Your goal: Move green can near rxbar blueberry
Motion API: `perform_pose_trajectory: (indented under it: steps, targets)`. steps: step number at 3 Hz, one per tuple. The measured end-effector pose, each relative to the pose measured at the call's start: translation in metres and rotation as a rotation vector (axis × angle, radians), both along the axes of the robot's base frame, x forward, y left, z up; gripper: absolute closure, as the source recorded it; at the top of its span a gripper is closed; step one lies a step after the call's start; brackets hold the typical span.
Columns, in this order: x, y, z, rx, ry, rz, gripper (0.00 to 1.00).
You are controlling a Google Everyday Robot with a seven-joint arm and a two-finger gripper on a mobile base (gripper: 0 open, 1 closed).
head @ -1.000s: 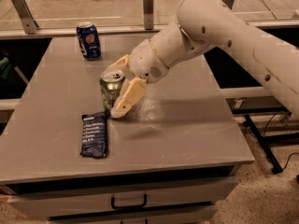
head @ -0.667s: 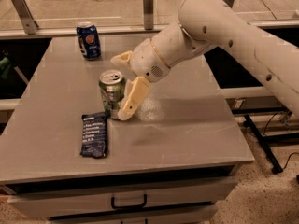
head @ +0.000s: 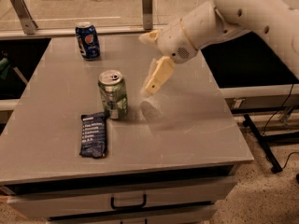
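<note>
The gripper is seen hanging over the middle of the grey table, just right of the green can and not touching it. Its two cream fingers are spread wide apart, one angled down toward the tabletop and the other sticking out to the far left. Nothing is held between them.

The green can is stood upright on the table, a bit left of centre, pull tab up. The rxbar blueberry is laid flat just near-left of it, with its far right corner pretty much at the can's base. Whether they actually touch can't be told.

A dark blue Pepsi can is parked upright at the far left, well apart from both. A drawer with a black handle is seen under the table's near edge.
</note>
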State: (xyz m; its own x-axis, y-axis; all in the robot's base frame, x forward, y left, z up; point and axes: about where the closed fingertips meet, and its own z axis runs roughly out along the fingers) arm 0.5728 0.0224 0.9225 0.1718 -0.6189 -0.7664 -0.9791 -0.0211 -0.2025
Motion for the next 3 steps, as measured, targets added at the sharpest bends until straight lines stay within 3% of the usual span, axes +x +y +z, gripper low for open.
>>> perform_pose_trajectory:
  steps: [1,2,3]
  targets:
    - [0.041,-0.075,0.070,-0.005,-0.161,-0.216,0.00]
    - [0.051,-0.110,0.144,0.051,-0.301,-0.353,0.00]
    - [0.055,-0.110,0.155,0.067,-0.327,-0.368,0.00]
